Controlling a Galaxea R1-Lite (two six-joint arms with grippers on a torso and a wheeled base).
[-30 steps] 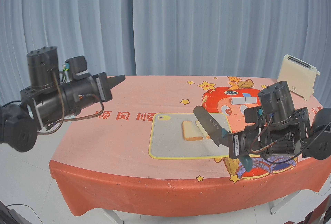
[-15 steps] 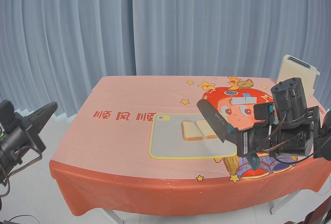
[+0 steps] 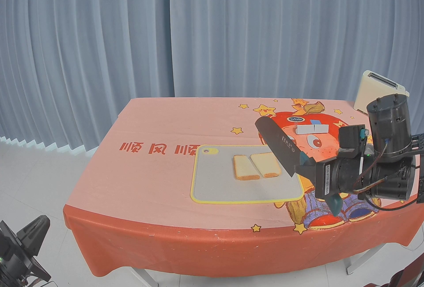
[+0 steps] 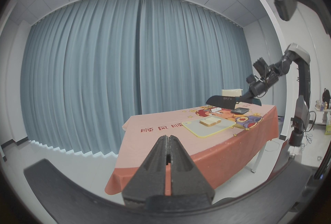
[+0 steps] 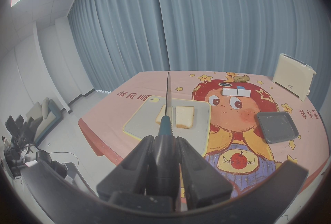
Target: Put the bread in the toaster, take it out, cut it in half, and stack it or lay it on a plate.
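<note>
**Two bread halves (image 3: 246,167) lie side by side on the one cutting board (image 3: 212,184), centre frame on our desk (image 3: 150,177).**
Our right gripper (image 3: 309,165), jaws clamped on the single knife (image 3: 276,144), has drawn back toward the right edge. Our left gripper (image 3: 37,227), jaws pressed together, has dropped from upper left to the lower-left corner. One toaster (image 3: 375,88) stands upper right.
</note>
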